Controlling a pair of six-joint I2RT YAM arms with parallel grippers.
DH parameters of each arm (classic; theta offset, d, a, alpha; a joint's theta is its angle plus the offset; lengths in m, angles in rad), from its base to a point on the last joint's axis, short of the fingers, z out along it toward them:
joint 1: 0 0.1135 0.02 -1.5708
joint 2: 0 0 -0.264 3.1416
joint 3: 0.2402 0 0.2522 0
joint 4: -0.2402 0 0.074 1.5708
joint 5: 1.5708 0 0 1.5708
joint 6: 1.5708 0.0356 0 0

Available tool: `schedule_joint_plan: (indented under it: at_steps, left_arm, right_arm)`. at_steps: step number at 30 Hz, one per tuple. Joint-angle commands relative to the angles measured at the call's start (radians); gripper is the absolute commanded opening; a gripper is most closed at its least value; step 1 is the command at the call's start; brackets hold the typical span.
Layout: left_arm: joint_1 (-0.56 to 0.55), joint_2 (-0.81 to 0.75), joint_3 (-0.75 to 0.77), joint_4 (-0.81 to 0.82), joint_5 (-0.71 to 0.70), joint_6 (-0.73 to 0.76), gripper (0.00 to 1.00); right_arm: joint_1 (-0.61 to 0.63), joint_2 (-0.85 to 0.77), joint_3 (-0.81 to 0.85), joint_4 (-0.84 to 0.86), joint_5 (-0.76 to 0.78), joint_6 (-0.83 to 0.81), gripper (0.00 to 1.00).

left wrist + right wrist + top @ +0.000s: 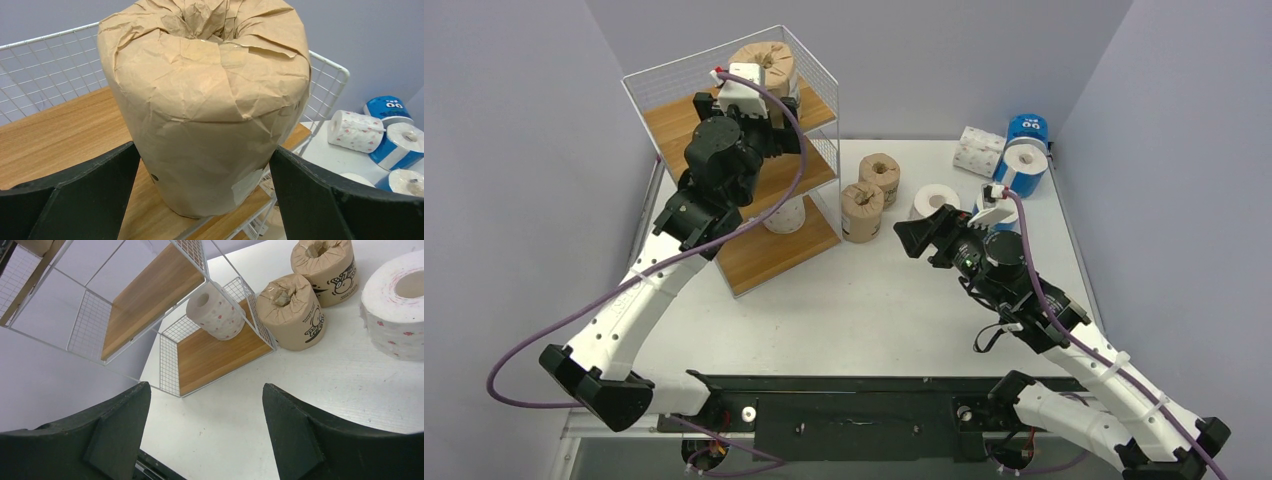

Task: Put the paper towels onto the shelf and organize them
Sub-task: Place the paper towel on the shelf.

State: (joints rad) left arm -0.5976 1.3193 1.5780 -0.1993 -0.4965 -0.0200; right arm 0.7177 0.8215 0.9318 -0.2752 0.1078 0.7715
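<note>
Shelf (669, 125), white wire with wood boards, far-left corner of desk (874, 300). Brown-wrapped roll (205, 100), crinkled, upright on its top tier. Left gripper (202, 152) spread wide, straddling roll, contact unclear. Right gripper (205, 390) wide open, empty, over desk's right half.

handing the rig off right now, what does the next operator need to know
Left gripper: jaws open either side of the brown-paper-wrapped roll standing on the top board of the white wire shelf with wooden boards; contact unclear.
Right gripper: open, empty, over the white table.
Done: that roll, plus a white pink-dotted roll on the lowest board.
Left to shelve: two brown printed rolls and another white dotted roll mid-table, and a cluster of blue-wrapped and white rolls at the far right corner.
</note>
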Motion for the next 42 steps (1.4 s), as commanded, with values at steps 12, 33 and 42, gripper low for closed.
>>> schedule_joint_plan:
  at_steps: [12, 33, 42]
  left_arm:
    - [0.099, 0.101, 0.114, 0.068, 0.044, 0.007, 1.0]
    - [0.139, 0.27, 0.23, 0.077, 0.07, -0.019, 1.0]
    - [0.151, 0.301, 0.249, 0.084, 0.074, -0.02, 1.0]
  right_arm:
    - [-0.025, -0.025, -0.061, 0.04, -0.012, -0.01, 0.77]
    - [-0.068, -0.021, -0.088, 0.04, -0.043, -0.014, 0.77]
    - [-0.078, -0.011, -0.098, 0.046, -0.055, -0.013, 0.77]
